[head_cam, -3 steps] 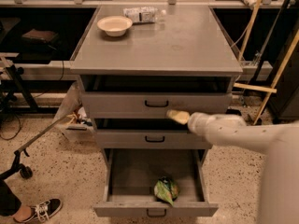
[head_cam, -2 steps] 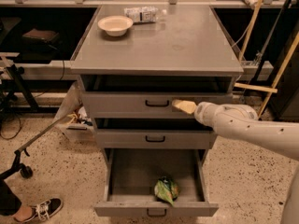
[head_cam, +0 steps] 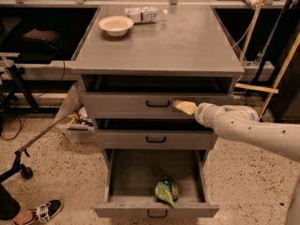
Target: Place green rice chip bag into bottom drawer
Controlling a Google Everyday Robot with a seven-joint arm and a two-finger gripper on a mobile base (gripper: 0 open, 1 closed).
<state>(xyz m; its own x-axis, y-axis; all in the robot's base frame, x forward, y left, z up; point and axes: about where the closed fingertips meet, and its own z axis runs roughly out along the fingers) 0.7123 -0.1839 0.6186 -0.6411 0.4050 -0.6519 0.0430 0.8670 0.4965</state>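
Note:
The green rice chip bag (head_cam: 167, 190) lies crumpled inside the open bottom drawer (head_cam: 131, 175), near its front right. My gripper (head_cam: 184, 107) is up in front of the top drawer's face, just right of its handle, well above the bag and holding nothing I can see. The white arm reaches in from the right edge.
The grey cabinet top (head_cam: 187, 41) holds a white bowl (head_cam: 116, 25) and a clear plastic water bottle (head_cam: 146, 14) at the back left. A bin of clutter (head_cam: 75, 121) stands left of the cabinet. A shoe (head_cam: 44, 211) and a wheeled stand (head_cam: 23, 170) are at the lower left.
The arm has moved up a little, still close in front of the drawers; the gripper has risen from near the top drawer's lower edge to its face. The bag has not moved in the bottom drawer.

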